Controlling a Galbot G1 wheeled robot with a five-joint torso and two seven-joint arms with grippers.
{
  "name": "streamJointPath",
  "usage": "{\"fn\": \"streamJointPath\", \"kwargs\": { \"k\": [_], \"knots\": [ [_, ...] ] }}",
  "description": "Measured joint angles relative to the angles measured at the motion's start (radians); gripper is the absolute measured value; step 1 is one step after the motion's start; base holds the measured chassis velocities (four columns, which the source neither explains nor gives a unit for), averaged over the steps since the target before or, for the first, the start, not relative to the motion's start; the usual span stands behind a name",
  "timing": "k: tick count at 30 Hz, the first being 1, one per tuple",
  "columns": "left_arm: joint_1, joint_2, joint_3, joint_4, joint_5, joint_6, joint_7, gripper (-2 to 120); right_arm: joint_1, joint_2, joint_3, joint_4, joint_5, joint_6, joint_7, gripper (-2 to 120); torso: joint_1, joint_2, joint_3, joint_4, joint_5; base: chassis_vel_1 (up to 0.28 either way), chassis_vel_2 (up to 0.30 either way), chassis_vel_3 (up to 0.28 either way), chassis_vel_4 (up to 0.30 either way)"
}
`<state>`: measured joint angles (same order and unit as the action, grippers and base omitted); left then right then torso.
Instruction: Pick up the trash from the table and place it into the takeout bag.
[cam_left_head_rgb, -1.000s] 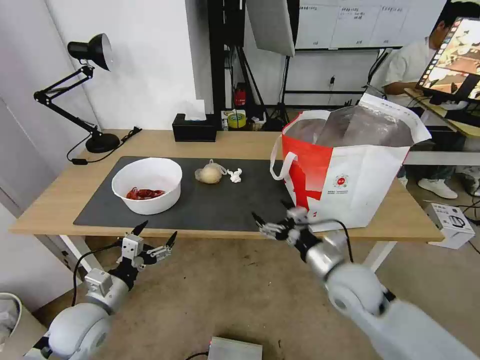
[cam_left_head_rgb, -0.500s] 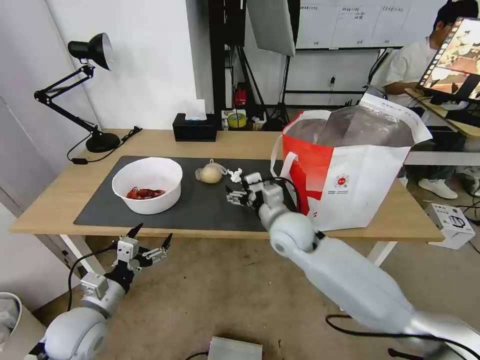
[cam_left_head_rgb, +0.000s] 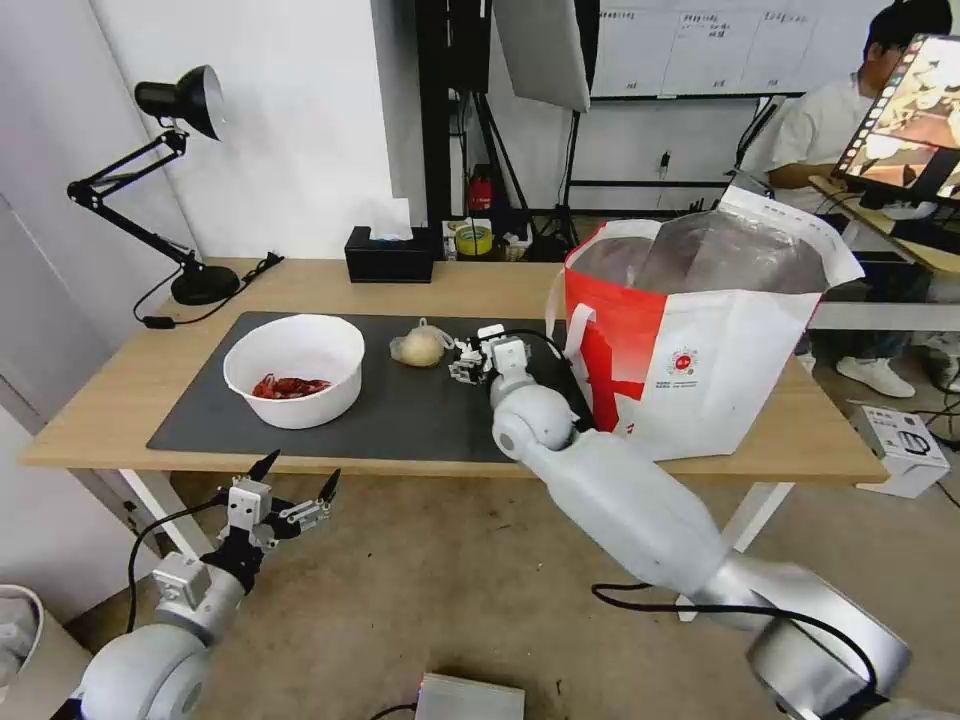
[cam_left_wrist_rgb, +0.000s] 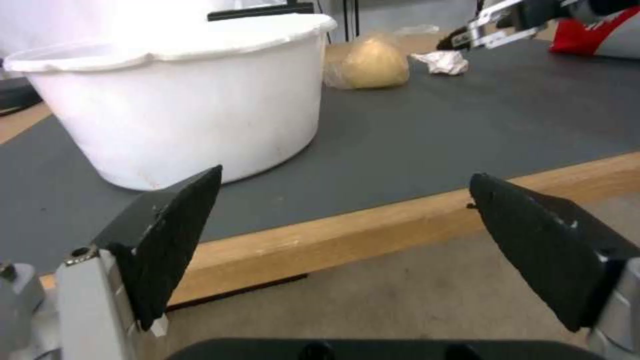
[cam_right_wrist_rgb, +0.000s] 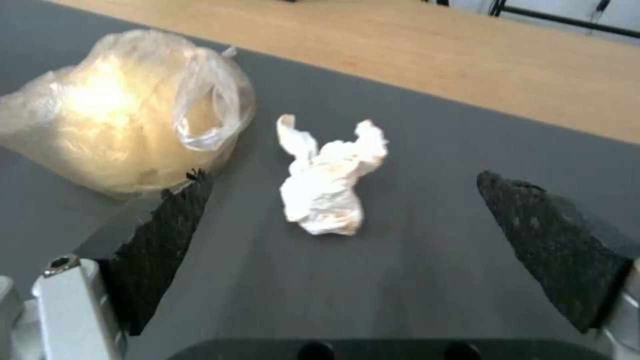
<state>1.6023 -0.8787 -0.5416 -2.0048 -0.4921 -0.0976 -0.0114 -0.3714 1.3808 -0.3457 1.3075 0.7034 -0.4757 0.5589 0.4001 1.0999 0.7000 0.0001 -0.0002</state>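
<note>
- White crumpled tissue (cam_right_wrist_rgb: 325, 186) lies on the mat, framed by the right gripper (cam_right_wrist_rgb: 340, 250), jaws spread and not touching it.
- Bowl (cam_left_head_rgb: 294, 368) and knotted bag (cam_left_head_rgb: 420, 347) are not yet in the takeout bag (cam_left_head_rgb: 700, 340).
- Knotted bag sits just beside the tissue and crowds the grasp.
- Left gripper (cam_left_head_rgb: 293, 480) is held open just off the front table (cam_left_head_rgb: 120, 400) edge, slightly above table height.

light-wood table (cam_left_head_rgb: 120, 400) – grey mat (cam_left_head_rgb: 420, 410), lamp (cam_left_head_rgb: 190, 285), tissue box (cam_left_head_rgb: 390, 258), takeout bag (cam_left_head_rgb: 720, 340)
</note>
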Motion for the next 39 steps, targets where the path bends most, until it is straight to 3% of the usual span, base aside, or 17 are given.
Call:
{"fn": "streamJointPath", "kwargs": {
  "k": [11,39],
  "knots": [
    [0.016,-0.007,-0.006,-0.004,0.019,-0.016,0.002,100,0.043,0.086,0.029,-0.161,-0.038,0.022,-0.009,100,0.0,0.0,0.0,0.0,0.0,0.0,0.0,0.0,0.0],
    [0.005,0.007,-0.003,-0.002,0.015,-0.02,0.004,100,0.109,0.151,0.082,-0.351,-0.057,0.06,-0.148,100,0.0,0.0,0.0,-0.0001,0.0001,0.0,0.0,0.0,0.0]
  ]
}}
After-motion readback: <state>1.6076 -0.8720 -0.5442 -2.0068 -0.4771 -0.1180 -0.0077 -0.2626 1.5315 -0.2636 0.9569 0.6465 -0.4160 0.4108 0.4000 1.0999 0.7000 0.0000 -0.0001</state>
